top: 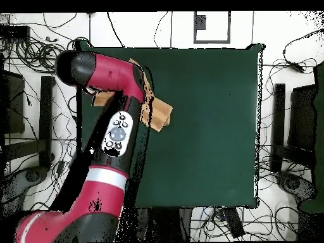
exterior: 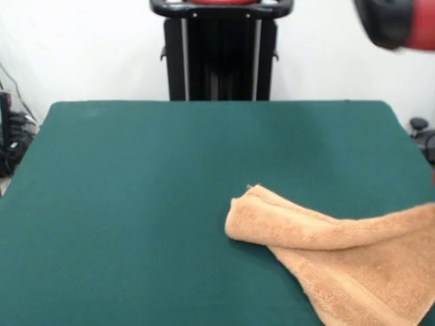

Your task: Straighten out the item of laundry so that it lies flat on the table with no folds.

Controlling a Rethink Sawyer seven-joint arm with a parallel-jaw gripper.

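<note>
**Towel still folded near surface edge, arm overhead**

Towel [exterior: 340, 258] lay on the green surface [exterior: 149, 204], at the front view's lower right, running off the pic's right and bottom edges. In the overhead view it showed as a tan patch [top: 161, 114] at the left side of the surface [top: 215, 126], mostly hidden under the red arm [top: 114, 107]. Not flat: a thick fold ran across it w/ a rounded, doubled-over end toward the surface's middle, and a second layer spread below toward the near edge in the front view.

Long axis, as far as visible in the front view: roughly left-right w/ a slight tilt, the rounded folded end pointing left toward the centre, the rest trailing right out of frame. Band and label couldn't be made out.

End effector: only a blurred red-black chunk of arm [exterior: 397, 24] showed at the front view's top right, and overhead the arm's bulk covered whatever hung below it. Couldn't tell if the end effector was open, closed or gripping anything.

Step in hand, by my read: early, unfolding not done, arm positioned over the towel's side of the surface. Next move prob. calls for carrying the towel across the surface and drawing it away from the fold so the doubled part opens out; also pulling the cloth further onto the surface, since it sat close to the edge
</note>
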